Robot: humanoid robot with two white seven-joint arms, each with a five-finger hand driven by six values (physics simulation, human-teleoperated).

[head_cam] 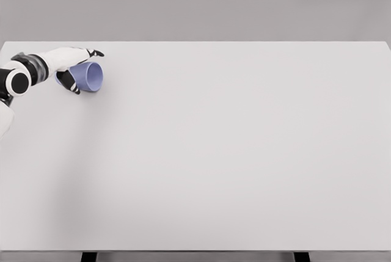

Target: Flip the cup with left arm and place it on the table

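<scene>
Near the counter's [244,152] far left corner, the left hand [76,69] is open round the cup [90,76], mouth sideways: before the flip. Next: grip, lift, rotate upright, lower, release.

No writing, label, brand, number or sign can be read anywhere in this view. The blue cup [88,77] has a plain wall with no print, the white left hand [76,69] and its arm carry no readable marking, and the pale worktop [232,152] is bare of lettering.
</scene>
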